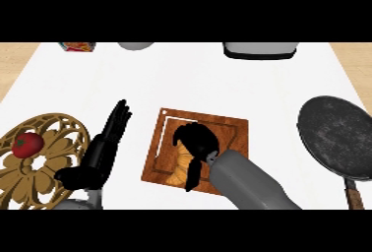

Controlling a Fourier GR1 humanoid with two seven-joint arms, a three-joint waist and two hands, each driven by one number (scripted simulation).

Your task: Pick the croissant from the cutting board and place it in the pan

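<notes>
Two hands in view, and only one sits over the work. Right hand (195, 140) hangs above the cutting board (231, 125), fingers curled downward over the upper end of the croissant (178, 170), thumb trailing down its right flank. Fingers look closed around the pastry's top, though whether they actually pinch it or just cover it is hard to tell from above

Croissant lies on the cutting board, in its lower left part, long axis running roughly up and down the board, near end pointing toward the robot. Most of what shows pokes out below and left of the right hand; the rest is hidden beneath the fingers

Left hand (102, 147) rests left of the cutting board, fingers straight and pressed together, pointing away from the robot, holding nothing. It is near the board's left edge but apart from the croissant

Pan (338, 140) lies well to the right of the cutting board, handle (355, 194) toward the robot. Judgement: right hand is the nearer one and on the pan's side, so the carry goes rightward off the board

A patterned trivet (51, 157) with a tomato (27, 144) lies far left of the board, out of the path
</notes>
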